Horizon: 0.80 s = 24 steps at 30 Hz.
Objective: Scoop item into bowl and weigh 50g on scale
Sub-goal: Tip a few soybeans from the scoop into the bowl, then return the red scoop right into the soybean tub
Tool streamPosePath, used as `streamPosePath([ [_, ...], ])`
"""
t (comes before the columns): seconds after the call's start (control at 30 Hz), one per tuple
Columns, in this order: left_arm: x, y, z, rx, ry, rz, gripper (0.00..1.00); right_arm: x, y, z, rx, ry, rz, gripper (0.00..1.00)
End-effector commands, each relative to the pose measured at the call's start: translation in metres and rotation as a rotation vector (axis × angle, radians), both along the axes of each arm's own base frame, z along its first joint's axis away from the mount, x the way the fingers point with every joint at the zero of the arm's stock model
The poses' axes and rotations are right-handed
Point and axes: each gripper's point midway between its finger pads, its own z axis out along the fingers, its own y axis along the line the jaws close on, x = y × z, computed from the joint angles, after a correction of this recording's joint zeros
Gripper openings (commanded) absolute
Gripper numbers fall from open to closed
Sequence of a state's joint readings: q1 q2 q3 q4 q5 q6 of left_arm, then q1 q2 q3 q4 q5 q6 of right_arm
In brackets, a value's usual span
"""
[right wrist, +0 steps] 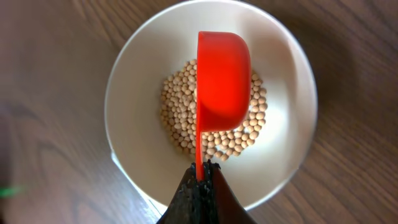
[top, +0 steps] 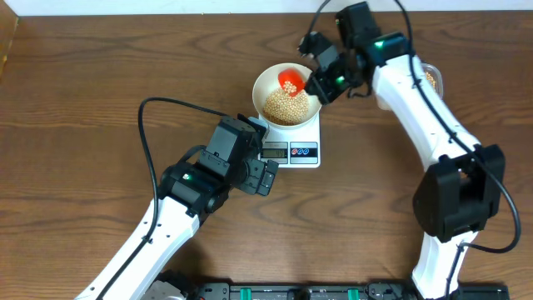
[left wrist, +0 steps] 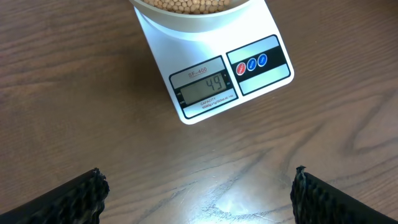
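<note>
The right tool (right wrist: 200, 180) clenches the red scoop (right wrist: 224, 81) by its handle, over the beans (right wrist: 177, 118) in the bowl (right wrist: 124, 93). The bowl sits on the scale (left wrist: 261, 31) (display reads 49). The left tool (left wrist: 199, 199) hangs released above the table (left wrist: 74, 93).

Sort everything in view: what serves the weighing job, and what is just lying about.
Job: beans, bowl, scale, red scoop, clear bean tub.
Lying about: black unit at the table's front edge.
</note>
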<state>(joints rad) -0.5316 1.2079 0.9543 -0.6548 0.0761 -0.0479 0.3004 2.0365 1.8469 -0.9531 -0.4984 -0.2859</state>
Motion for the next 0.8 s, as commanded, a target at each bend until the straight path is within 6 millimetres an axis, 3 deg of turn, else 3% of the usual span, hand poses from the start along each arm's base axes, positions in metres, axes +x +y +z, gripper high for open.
streamPosePath([
  [0.0,-0.001,0.003,0.002,0.007,-0.01,0.002,0.96,0.002,0.0,0.023,0.154,0.034,-0.002,0.01],
  [0.43,-0.001,0.003,0.002,0.007,-0.01,0.002,0.96,0.01,-0.039,0.061,0.456,0.089,-0.018,0.01],
  [0.57,-0.001,0.003,0.002,0.007,-0.01,0.002,0.96,0.014,-0.051,0.063,0.469,0.086,-0.04,0.01],
  [0.77,-0.001,0.003,0.002,0.007,-0.01,0.002,0.96,0.014,-0.051,0.063,0.469,0.086,-0.041,0.01],
])
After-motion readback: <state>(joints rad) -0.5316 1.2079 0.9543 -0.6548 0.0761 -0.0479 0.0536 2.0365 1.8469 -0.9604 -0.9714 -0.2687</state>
